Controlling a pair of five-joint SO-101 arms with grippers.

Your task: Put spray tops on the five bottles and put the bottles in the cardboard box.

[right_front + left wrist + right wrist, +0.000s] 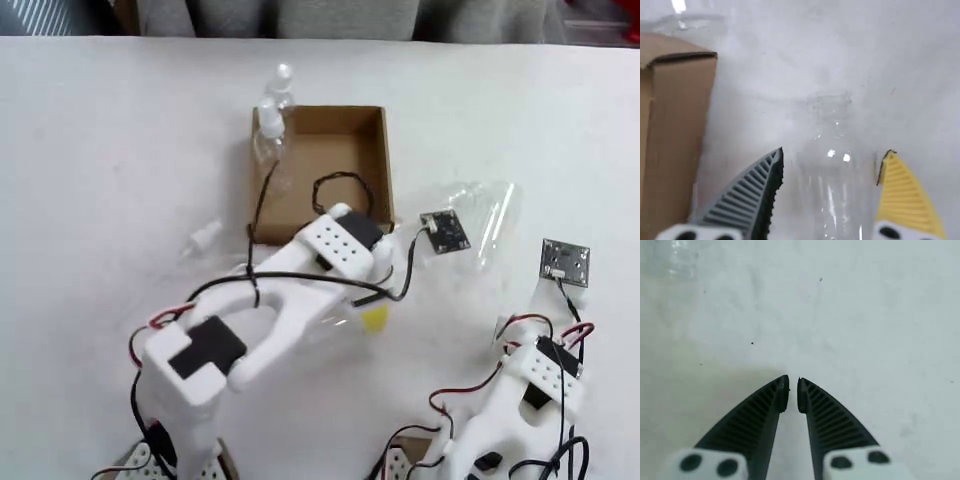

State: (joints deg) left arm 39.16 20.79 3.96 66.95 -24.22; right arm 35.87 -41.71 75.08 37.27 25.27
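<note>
I had the left end effector (832, 152) released and spread around an open-necked bottle (835, 190) on the bench (100, 150) just below the cardboard box (385, 170). Its jaws flanked the body without clearly pinching, I judged to steady it for a top, while the right end effector (793, 387) was clenched on nothing over bare bench at the lower right. I counted five bottles: that one, two clear bottles (492, 215) on their sides right of the box, and two capped bottles (270, 125) at the box's upper left corner, plus one loose spray top (205, 237) left of the box.
</note>
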